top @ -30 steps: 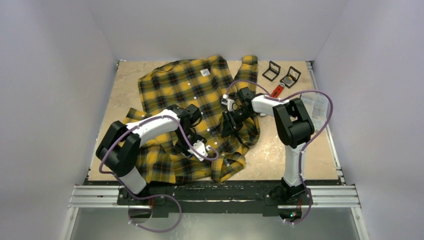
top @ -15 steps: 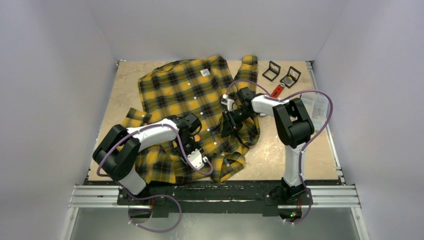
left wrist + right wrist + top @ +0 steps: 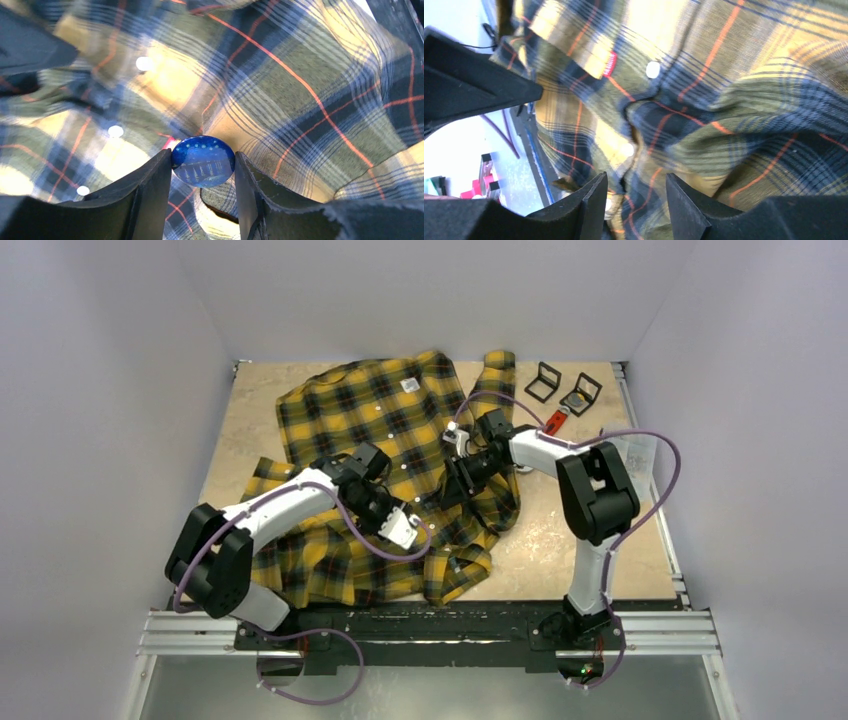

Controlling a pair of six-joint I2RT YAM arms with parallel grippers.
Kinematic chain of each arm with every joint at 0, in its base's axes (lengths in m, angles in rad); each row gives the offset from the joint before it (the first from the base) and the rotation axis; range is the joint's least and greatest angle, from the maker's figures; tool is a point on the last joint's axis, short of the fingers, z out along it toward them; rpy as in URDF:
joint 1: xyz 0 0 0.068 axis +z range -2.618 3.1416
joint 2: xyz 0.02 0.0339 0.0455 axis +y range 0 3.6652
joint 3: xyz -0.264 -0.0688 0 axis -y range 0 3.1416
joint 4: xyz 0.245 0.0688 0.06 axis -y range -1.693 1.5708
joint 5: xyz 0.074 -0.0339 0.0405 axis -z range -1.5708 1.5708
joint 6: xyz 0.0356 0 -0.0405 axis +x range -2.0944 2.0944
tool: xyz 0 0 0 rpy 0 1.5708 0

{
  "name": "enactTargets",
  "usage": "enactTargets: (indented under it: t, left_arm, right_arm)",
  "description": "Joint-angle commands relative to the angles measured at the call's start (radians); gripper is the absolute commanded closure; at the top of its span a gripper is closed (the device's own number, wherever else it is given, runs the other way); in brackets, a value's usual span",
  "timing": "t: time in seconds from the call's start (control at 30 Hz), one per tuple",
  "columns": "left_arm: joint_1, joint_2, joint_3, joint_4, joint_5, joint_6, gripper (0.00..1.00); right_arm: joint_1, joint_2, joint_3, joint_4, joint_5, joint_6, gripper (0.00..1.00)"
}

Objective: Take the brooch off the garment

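The garment (image 3: 390, 420) is a yellow and black plaid shirt spread over the table's middle. It fills the left wrist view (image 3: 310, 75) and the right wrist view (image 3: 749, 60). The brooch (image 3: 202, 161) is a round blue disc with a night-sky picture, lying against the cloth. My left gripper (image 3: 202, 167) is shut on the brooch, one finger on each side. In the top view the left gripper (image 3: 386, 506) is low over the shirt's front and hides the brooch. My right gripper (image 3: 637, 200) is open at a fold of shirt by the button strip; it also shows in the top view (image 3: 455, 480).
Two small black stands (image 3: 543, 381) (image 3: 580, 393) and a red object (image 3: 555, 421) lie at the back right. A clear plastic bag (image 3: 635, 455) lies by the right edge. Grey walls close the table on three sides.
My left arm's elbow swung left, and its wrist dipped toward the near edge and came back. The shirt's near part shifted with it. My right gripper stayed on the shirt.
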Motion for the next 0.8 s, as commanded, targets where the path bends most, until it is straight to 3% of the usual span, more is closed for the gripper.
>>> enactTargets:
  t: [0.0,0.17,0.47,0.77]
  left_arm:
    - [0.049,-0.007,0.106,-0.017,0.214,-0.165,0.68]
    - [0.068,-0.039,0.078,0.105,0.24,-0.326,0.69]
    - [0.077,-0.099,-0.007,0.399,0.173,-0.62,0.7]
    - [0.079,-0.115,-0.04,0.474,0.113,-0.699,0.7]
  right_arm:
    - [-0.006,-0.156,-0.032,0.082,-0.092,-0.006,0.49]
    - [-0.004,-0.231,-0.084,0.145,-0.173,0.055,0.48]
    - [0.033,-0.269,-0.176,0.474,-0.237,0.386,0.49]
    - [0.1,-0.231,-0.182,0.617,-0.26,0.518,0.5]
